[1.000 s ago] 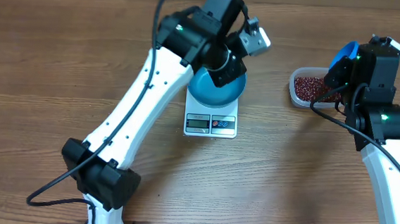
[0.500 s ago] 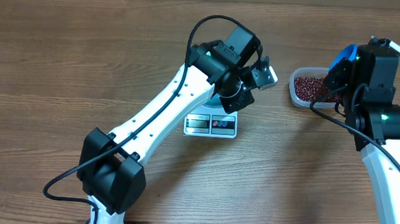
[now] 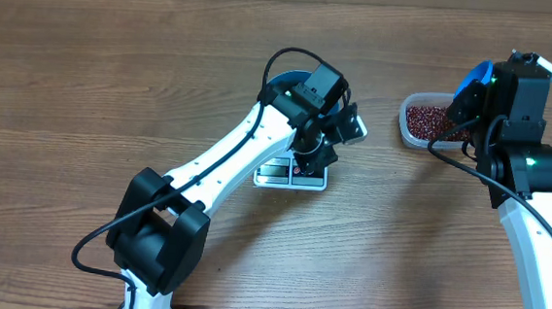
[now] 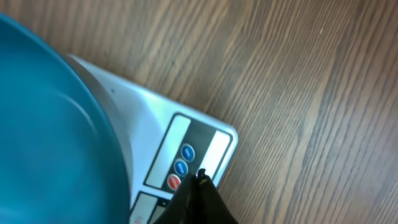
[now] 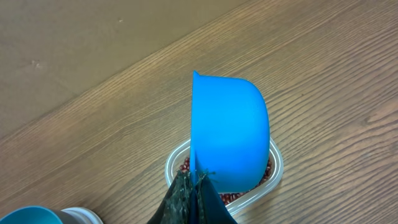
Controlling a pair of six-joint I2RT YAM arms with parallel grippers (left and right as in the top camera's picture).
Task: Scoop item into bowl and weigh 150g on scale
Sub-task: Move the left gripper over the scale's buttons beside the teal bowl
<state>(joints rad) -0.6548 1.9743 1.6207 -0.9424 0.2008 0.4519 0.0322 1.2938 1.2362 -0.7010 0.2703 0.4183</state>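
Two grippers, both pinched closed: the left gripper (image 4: 201,182), empty, points its tip at the buttons (image 4: 181,167) of the scale (image 3: 277,173) mid-counter, where the bowl (image 4: 50,124) sits. The right gripper (image 5: 196,182) clamps the scoop (image 5: 230,137) above the tub (image 3: 410,131) of beans (image 3: 425,117) near the counter's far right edge.

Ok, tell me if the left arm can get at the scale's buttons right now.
Probably yes. The left end effector, shut, is still several centimeters above the buttons on the scale. The bowl stands on the platform clear of them, so nothing seems to block the way.
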